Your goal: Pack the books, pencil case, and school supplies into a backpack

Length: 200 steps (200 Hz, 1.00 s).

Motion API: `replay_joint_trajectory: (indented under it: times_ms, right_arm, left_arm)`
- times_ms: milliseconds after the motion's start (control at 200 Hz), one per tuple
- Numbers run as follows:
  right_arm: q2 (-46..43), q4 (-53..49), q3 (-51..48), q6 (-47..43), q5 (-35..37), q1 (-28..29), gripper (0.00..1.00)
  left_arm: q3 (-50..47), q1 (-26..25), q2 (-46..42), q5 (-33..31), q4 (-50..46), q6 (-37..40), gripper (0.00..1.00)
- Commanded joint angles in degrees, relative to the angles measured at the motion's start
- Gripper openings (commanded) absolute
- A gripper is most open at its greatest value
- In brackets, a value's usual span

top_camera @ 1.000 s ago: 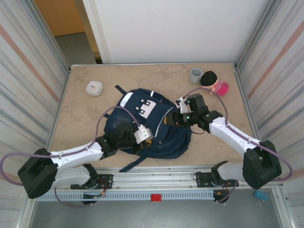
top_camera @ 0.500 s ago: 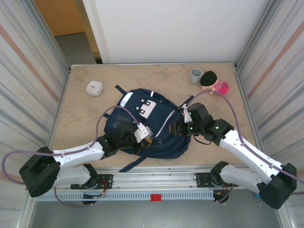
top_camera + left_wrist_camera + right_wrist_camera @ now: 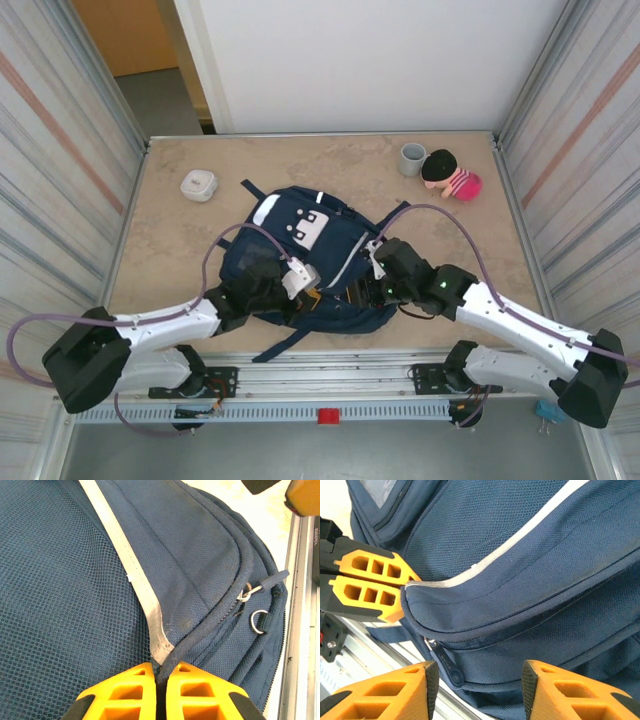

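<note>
While the navy backpack lies flat in the middle of the tabletop exactly where it lay a second ago, front pocket facing up, the right arm has changed place. It stood at the bag's right side with its forearm angled toward the far edge; now it is pulled back toward the bases and stretched low across the near right part of the tabletop. That carries the right gripper to the bag's near edge, close to the left gripper.

The left arm is as it was, reaching in from the near left. The left gripper is pinched together on a fold of the bag's fabric, at the end of the pale stripe.

From the right wrist, the right gripper hangs with its jaws apart just above a seam of the backpack. A dark zipper pull lies between its fingers, with no contact that can be made out. The left gripper shows just beyond it, at the corner of the raised fold.

Farther off sit a rounded white box, a grey cup and a pink-and-black plush toy.
</note>
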Motion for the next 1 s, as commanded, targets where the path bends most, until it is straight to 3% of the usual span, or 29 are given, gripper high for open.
replay_joint_trajectory:
  times_ms: [0, 416, 732, 892, 997]
  right_arm:
    - [-2.0, 2.2, -1.3, 0.0, 1.8, 1.0, 0.49]
    - [2.9, 8.2, -3.4, -3.1, -3.2, 3.1, 0.48]
    - [8.4, 5.1, -0.6, -7.0, -3.2, 3.4, 0.48]
    - [10.8, 4.9, 0.9, -7.9, -2.2, 3.9, 0.4]
    - [11.4, 3.5, 1.9, -8.2, -0.1, 3.9, 0.27]
  left_arm:
    - [1.0, 0.5, 1.1, 0.1, -0.2, -3.6, 0.0]
    - [2.8, 0.5, 2.9, 2.1, -1.1, -3.3, 0.0]
    - [3.5, 0.5, 2.5, 2.8, -1.8, -2.9, 0.0]
    - [3.6, 0.7, 2.1, 2.7, -2.1, -2.7, 0.0]
    - [3.7, 0.7, 1.7, 2.1, -3.0, -2.5, 0.0]
